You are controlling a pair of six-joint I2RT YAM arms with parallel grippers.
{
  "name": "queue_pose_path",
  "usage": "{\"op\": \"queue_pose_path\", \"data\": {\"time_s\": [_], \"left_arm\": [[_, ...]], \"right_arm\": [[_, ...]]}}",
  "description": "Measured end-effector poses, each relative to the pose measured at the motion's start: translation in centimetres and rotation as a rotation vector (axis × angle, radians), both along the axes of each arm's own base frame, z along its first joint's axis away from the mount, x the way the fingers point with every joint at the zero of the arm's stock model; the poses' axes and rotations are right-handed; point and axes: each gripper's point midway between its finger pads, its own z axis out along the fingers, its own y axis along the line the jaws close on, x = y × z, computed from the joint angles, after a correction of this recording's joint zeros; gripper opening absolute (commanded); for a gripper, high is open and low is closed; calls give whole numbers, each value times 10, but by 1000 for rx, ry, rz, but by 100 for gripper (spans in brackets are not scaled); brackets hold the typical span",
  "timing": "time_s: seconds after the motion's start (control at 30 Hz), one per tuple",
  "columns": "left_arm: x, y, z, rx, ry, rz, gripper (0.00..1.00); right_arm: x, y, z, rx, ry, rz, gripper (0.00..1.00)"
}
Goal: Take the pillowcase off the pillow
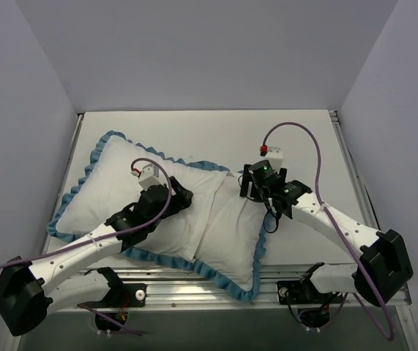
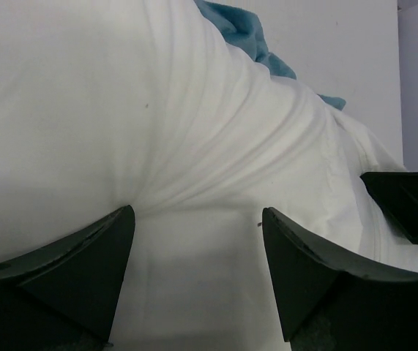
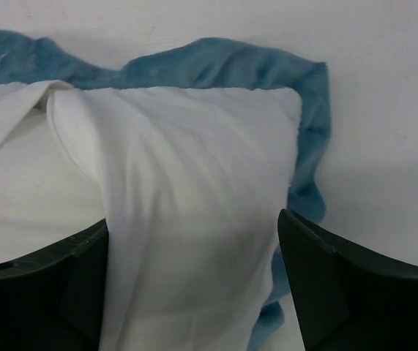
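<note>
The pillowcase (image 1: 121, 183) lies mid-counter (image 1: 296, 131), white side up, with the pillow tucked inside. Your left end effector (image 2: 198, 263) is apart, pressing on the cloth. Your right end effector (image 3: 192, 270) is apart around the loose flap (image 3: 194, 183). Pinch only that thin flap, then pull slowly toward the right edge

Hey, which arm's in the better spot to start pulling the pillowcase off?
Probably right: the right gripper, open, straddles the pillowcase flap by the frilled edge. The left gripper, also open, presses the plump middle, with no edge to grab.
</note>
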Motion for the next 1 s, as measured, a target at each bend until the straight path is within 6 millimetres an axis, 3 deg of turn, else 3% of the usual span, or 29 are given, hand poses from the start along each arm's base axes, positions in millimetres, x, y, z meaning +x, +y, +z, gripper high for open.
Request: {"op": "queue_pose_path", "data": {"time_s": [0.13,0.37,0.53,0.7,0.83,1.0], "left_arm": [[-1,4,0,-33,-3,28,80],[-1,5,1,-54,-1,53,80],[-3,8,7,-53,-13,41,80],[-10,6,17,26,-21,-47,80],[-18,-2,44,122,-58,-177,80],[-21,-33,103,180,-167,-361,81]], "right_arm": [[0,-24,-2,-23,1,-79,62],[-1,-27,-7,-20,13,-99,50],[-3,-27,-24,40,35,-93,27],[-5,-11,-33,169,21,-17,2],[-5,0,-36,246,5,40,0],[-6,8,-22,304,-44,100,0]]}}
